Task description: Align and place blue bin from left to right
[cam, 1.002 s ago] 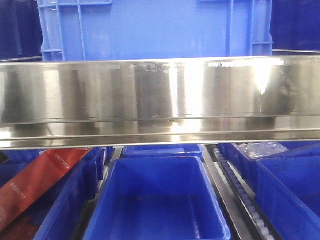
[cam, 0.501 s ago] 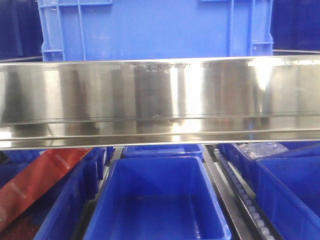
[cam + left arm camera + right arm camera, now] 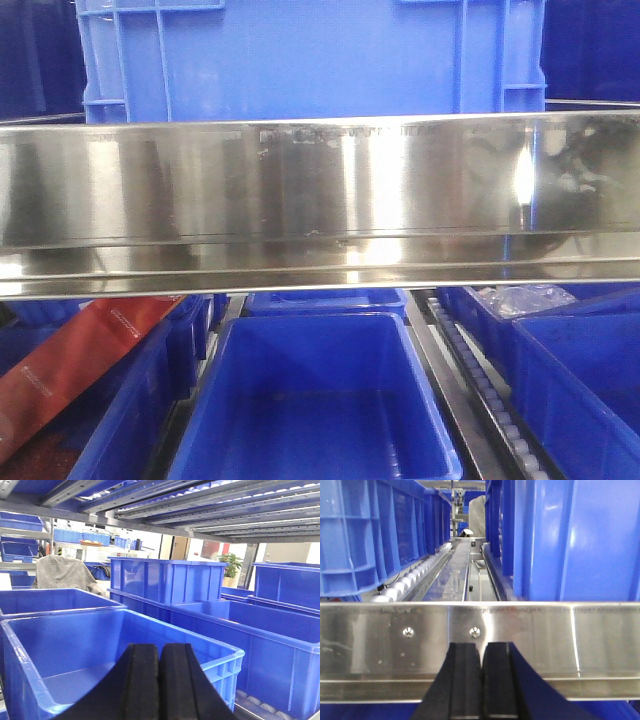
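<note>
The blue bin fills the top of the front view: mid-blue, smooth-walled, ribbed near its corners. A steel rail hides its base; its rim is cropped. Below sit smaller bins and a red package. Left gripper and right gripper have their pads pressed together, holding nothing.

No text, label, brand or number could be read anywhere in these views. The flat red-brown packet lying across the small deep-blue bins at lower left in the front view carried a line of pale print along its edge, but the letters were too small and blurred to make out.
</note>
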### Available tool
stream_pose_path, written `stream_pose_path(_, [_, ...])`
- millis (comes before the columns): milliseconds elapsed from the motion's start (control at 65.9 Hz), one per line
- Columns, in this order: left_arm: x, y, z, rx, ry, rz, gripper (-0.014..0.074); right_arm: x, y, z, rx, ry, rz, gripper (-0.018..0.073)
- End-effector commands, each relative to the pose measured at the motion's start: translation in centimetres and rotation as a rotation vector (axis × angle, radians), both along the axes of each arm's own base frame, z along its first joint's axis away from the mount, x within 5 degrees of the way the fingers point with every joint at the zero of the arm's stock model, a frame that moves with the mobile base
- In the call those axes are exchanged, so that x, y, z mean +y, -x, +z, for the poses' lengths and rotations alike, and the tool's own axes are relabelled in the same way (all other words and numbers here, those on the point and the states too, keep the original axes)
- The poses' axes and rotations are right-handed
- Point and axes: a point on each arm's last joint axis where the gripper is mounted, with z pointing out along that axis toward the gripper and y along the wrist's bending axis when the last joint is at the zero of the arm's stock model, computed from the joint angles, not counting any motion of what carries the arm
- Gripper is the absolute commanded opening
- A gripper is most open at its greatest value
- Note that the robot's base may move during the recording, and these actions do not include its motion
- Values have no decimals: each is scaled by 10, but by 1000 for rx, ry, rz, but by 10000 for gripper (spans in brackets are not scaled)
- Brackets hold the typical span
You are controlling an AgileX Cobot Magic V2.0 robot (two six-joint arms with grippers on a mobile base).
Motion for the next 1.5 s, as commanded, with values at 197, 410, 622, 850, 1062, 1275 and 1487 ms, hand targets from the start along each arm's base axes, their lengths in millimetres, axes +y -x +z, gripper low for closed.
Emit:
stream_pose_path(197, [0,2,2,-22,6,-11,-111,1,0,0,-53,2,8,-83])
stream_pose_path(410, [0,2,2,-22,6,-11,-111,1,0,5,-102,-13,6,-83])
stream_pose_path(622, [0,2,2,-22,6,-11,-111,1,0,4,-88,-10,7,-83])
stream_pose_path(850, [0,2,2,-22,6,-11,-111,1,0,4,-88,-10,7,-83])
stream_pose_path(1062, [0,2,2,-22,6,-11,-111,1,0,4,-88,-10,7,-83])
stream_pose_path(1275, [0,2,2,-22,6,-11,-111,1,0,4,-88,-10,7,-83])
stream_pose_path(1487, [1,2,0,-8,-11,3,-111,1,0,4,-88,-10,7,-83])
